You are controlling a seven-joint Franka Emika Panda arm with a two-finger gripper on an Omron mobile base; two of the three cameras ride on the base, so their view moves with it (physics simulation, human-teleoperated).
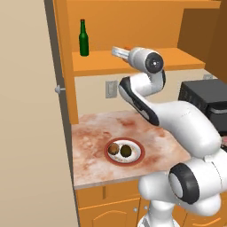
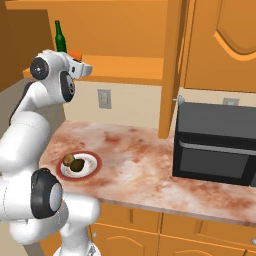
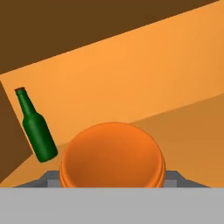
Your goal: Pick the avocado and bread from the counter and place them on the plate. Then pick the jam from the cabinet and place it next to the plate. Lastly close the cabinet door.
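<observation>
The orange jam (image 3: 113, 155) sits close in front of the hand on the cabinet (image 3: 131, 78) shelf, while avocado (image 1: 126, 150) and bread (image 1: 114, 148) lie on the plate (image 1: 133, 158) far below.

Beige wall (image 1: 26, 133), black microwave (image 2: 216, 145), wall socket (image 2: 104, 98)

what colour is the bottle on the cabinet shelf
Dark green; the bottle shows best in the hand view, standing beside the jam.

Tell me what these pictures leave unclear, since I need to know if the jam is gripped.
- Gripper fingers: in the hand view they show on both sides of the jam, but a closed grip cannot be confirmed.
- Jam in the right base view: an orange sliver behind the hand, too small to judge.
- Jam in the left base view: hidden by the arm's wrist.
- Cabinet doors: cut off by the top edge.
</observation>
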